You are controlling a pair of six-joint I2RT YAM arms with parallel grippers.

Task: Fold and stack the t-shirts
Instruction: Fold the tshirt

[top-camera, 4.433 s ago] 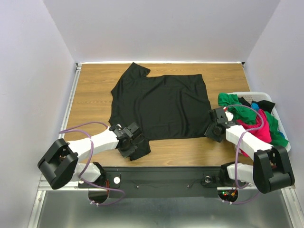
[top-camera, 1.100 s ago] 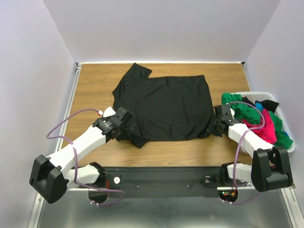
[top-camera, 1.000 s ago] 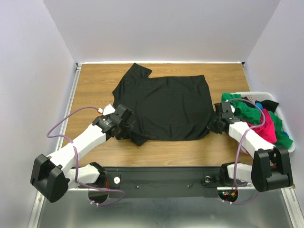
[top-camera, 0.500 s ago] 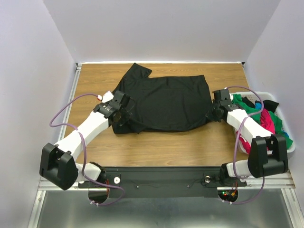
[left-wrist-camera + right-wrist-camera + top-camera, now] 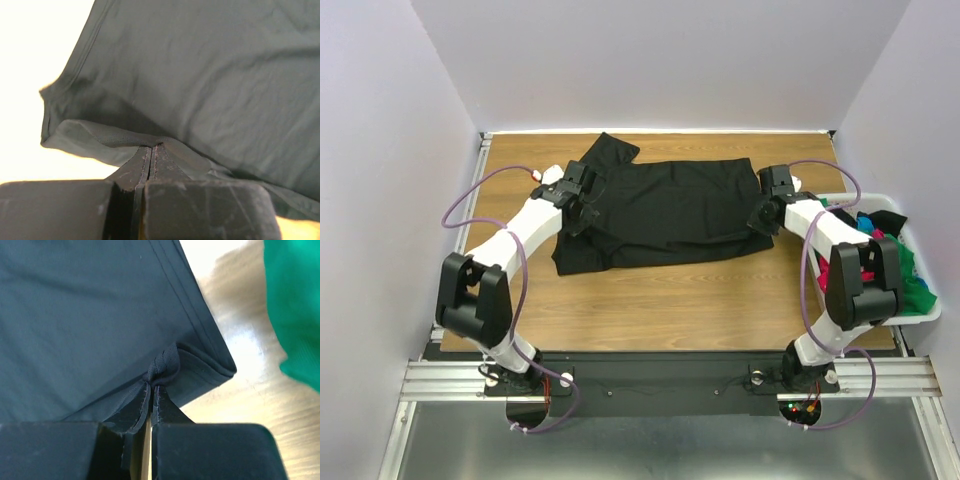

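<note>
The large black t-shirt [image 5: 665,205] lies on the wooden table, its near edge only partly folded back toward the far edge. My left gripper [image 5: 582,200] is shut on the shirt's left edge; in the left wrist view the fingertips [image 5: 151,150] pinch a fold of black cloth [image 5: 210,80]. My right gripper [image 5: 766,207] is shut on the shirt's right edge; in the right wrist view it [image 5: 155,382] pinches a bunched hem [image 5: 100,315]. Green [image 5: 910,290], magenta-pink [image 5: 845,265], blue and black shirts lie heaped in the basket.
The white plastic basket [image 5: 920,315] stands at the table's right edge, close to my right arm. A green shirt [image 5: 295,305] shows at the right of the right wrist view. Bare wood [image 5: 700,300] lies near the front of the shirt.
Both grippers have carried the shirt's near edge away from me, toward the far side. The shirt's near half is now partly folded toward the far edge, and more bare wood shows in front.
</note>
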